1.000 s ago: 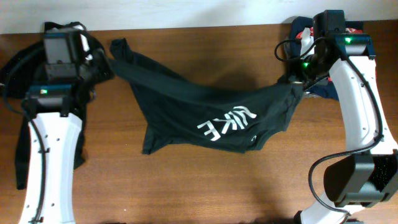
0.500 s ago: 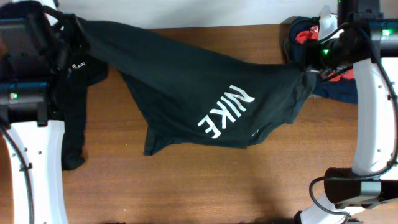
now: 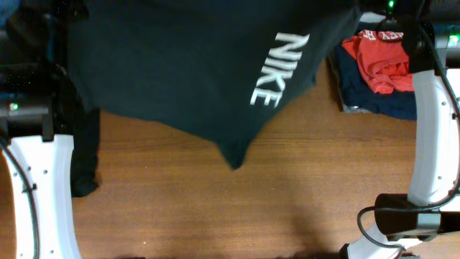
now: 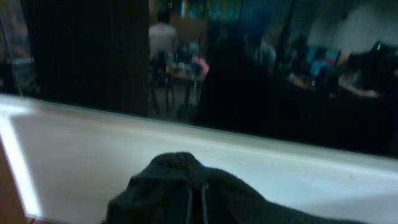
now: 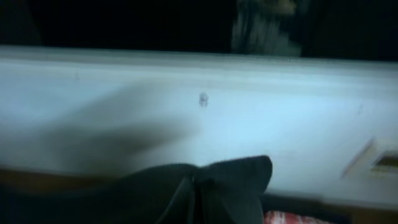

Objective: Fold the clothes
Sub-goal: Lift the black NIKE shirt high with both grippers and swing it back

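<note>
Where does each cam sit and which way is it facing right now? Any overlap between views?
Overhead: above the table, looking straight down on it; sees the raised Nike top and folded shirts; left arm and right arm show.
Left wrist: up high, facing level over a white ledge into a dim room; jaws hidden under bunched cloth.
Right wrist: up high, facing a white wall; jaws hidden under cloth.
Shared: the Nike top is in all three.

Brown table (image 3: 287, 201) bears a navy-and-red shirt stack (image 3: 379, 83) at right; a black garment (image 3: 85, 169) at left.
</note>
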Controlling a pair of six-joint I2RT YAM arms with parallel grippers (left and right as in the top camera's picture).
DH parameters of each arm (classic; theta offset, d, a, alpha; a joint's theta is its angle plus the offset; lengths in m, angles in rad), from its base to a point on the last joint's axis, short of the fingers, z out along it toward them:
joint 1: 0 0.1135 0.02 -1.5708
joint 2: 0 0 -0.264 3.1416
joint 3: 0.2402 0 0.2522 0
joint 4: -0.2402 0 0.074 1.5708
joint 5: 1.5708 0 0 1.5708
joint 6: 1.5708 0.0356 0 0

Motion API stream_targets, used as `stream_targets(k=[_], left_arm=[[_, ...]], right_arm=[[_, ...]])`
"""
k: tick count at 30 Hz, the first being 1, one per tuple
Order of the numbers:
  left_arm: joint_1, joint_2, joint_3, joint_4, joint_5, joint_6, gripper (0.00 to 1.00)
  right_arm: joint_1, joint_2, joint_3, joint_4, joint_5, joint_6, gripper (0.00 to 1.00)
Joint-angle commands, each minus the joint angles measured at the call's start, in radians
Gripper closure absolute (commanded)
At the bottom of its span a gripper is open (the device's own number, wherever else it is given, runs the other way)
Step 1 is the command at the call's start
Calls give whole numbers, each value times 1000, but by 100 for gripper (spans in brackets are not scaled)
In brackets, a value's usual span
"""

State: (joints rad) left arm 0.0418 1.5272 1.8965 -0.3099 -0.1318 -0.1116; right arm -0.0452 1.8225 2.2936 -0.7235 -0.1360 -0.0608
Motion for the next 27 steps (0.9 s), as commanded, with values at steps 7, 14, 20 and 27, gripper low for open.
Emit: stream_targets(k=[7, 14, 20, 27], left_arm=[[42, 66, 17, 43, 6, 60, 99], [57, 61, 21, -163, 83, 60, 99], [57, -12, 201, -253, 91, 99, 99], [57, -140, 254, -358, 90, 132, 99]], right_arm=[[-55, 2, 24, 43, 15, -85, 96], [-67, -29, 25, -183, 8, -80, 96], [-68, -174, 82, -276, 10, -81, 96], [-68, -325, 82, -356, 17, -81, 96]])
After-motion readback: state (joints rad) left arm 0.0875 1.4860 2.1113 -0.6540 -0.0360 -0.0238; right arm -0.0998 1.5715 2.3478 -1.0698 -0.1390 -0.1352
